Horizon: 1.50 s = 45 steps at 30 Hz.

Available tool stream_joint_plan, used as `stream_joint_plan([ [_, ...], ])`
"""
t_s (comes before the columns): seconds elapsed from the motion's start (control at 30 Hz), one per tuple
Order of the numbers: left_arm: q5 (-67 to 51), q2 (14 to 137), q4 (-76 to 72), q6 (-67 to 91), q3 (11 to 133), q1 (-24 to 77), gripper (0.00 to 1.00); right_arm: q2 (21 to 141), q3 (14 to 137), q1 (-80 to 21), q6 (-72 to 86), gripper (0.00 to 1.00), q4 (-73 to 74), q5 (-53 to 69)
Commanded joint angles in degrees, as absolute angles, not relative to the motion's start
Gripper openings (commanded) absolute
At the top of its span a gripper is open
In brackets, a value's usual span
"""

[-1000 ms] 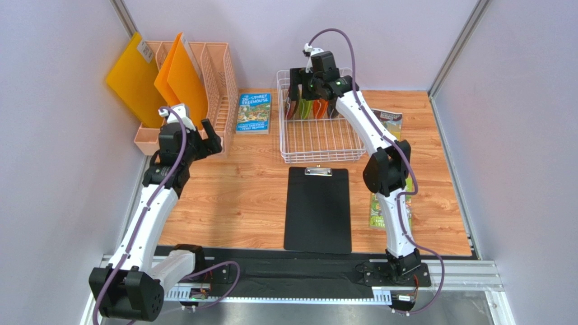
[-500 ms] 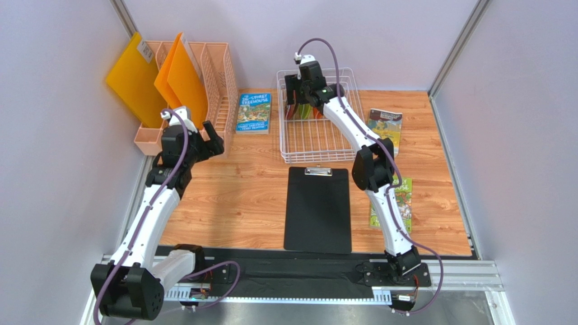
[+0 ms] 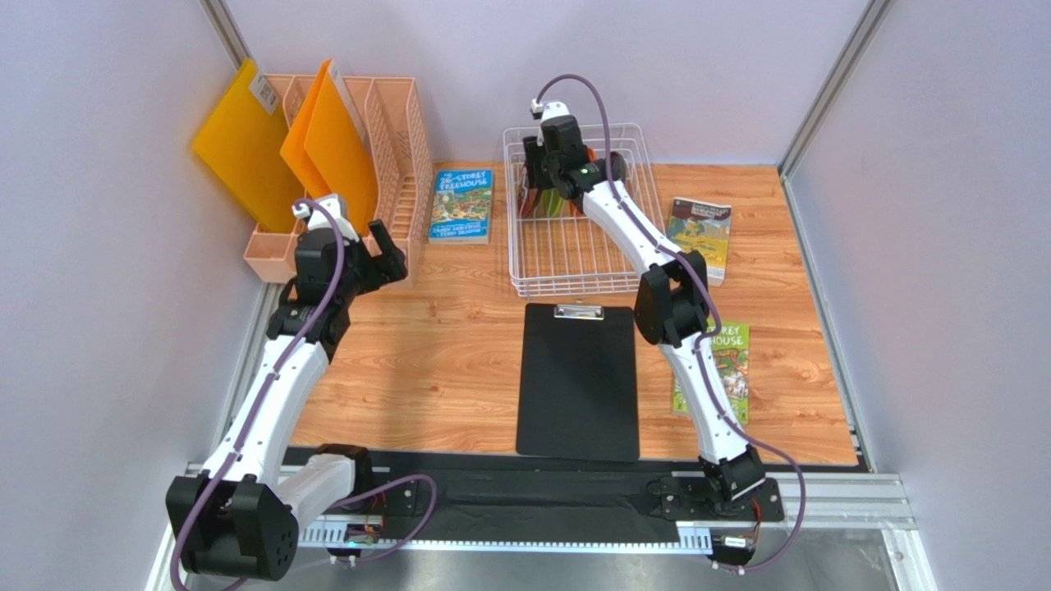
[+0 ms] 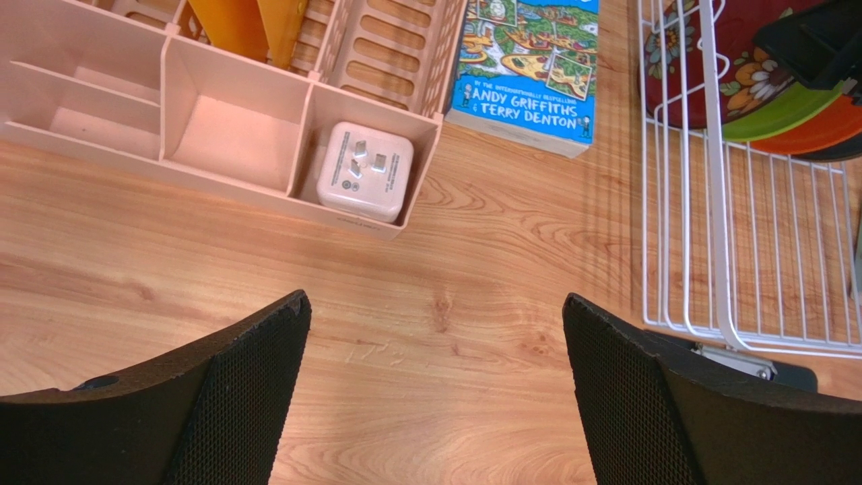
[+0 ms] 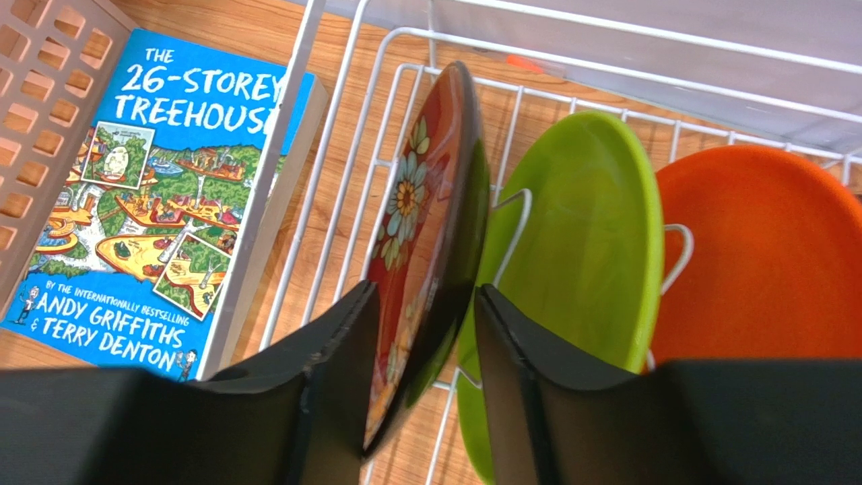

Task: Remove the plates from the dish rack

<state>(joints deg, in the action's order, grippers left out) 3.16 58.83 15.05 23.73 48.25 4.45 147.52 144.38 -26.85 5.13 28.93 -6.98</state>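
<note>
The white wire dish rack [image 3: 580, 265] stands at the back of the table. In it the plates stand on edge: a dark red floral one [image 5: 425, 202] at the left end, then a lime green one [image 5: 577, 232] and an orange one [image 5: 759, 253]. My right gripper [image 5: 425, 293] reaches down into the rack and straddles the dark red plate's rim. Its jaws are half closed; the left finger lies against the patterned face, and a gap shows along most of the right finger. My left gripper [image 4: 435, 300] hangs wide open over bare wood, left of the rack [image 4: 708, 202].
A peach mesh file holder [image 3: 370, 148] with orange folders [image 3: 333, 136] stands at the back left, a white adapter [image 4: 364, 172] in its tray. A blue book [image 3: 461, 203] lies beside the rack, a black clipboard [image 3: 577, 382] in front, and two booklets [image 3: 700, 234] to the right.
My right gripper has moved left along the rack to the dark red plate and lowered over it, its jaws narrowing around the rim. The left arm has stayed still.
</note>
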Motion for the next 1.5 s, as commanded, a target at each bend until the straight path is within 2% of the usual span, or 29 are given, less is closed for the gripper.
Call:
stream_joint_plan([
  [0.0,4.3,58.4,13.4,23.5,47.8,4.1,0.99,148.6,147.0,-26.9,3.3,0.38,25.9,-8.3],
  [0.03,4.5,58.3,13.4,23.6,47.8,4.1,0.99,148.6,147.1,-27.2,2.9,0.3,25.9,-8.9],
  [0.07,4.7,58.4,13.4,23.6,47.8,4.1,0.99,148.6,147.0,-27.4,2.6,0.27,25.8,-9.4],
  [0.13,4.7,58.2,13.3,23.6,47.7,4.2,0.99,148.2,146.8,-28.0,1.6,0.1,25.6,-10.9],
  [0.23,5.2,58.1,13.3,23.6,47.6,4.1,0.99,147.4,145.9,-29.5,-1.3,0.0,24.6,-14.7],
  [0.63,6.1,58.0,14.2,23.4,47.3,4.1,0.99,143.2,142.3,-35.0,-10.1,0.0,14.7,-37.9],
  [0.93,5.6,57.9,15.3,23.6,47.5,4.1,1.0,133.5,134.7,-35.8,-13.6,0.0,10.0,-43.3],
  [1.23,0.5,56.2,15.0,24.2,47.1,4.1,1.0,122.8,125.4,-36.6,-10.8,0.0,10.4,-43.9],
  [1.47,-13.3,54.8,9.1,25.6,45.1,4.2,1.0,105.0,111.5,-36.9,2.1,0.0,26.7,-28.1],
])
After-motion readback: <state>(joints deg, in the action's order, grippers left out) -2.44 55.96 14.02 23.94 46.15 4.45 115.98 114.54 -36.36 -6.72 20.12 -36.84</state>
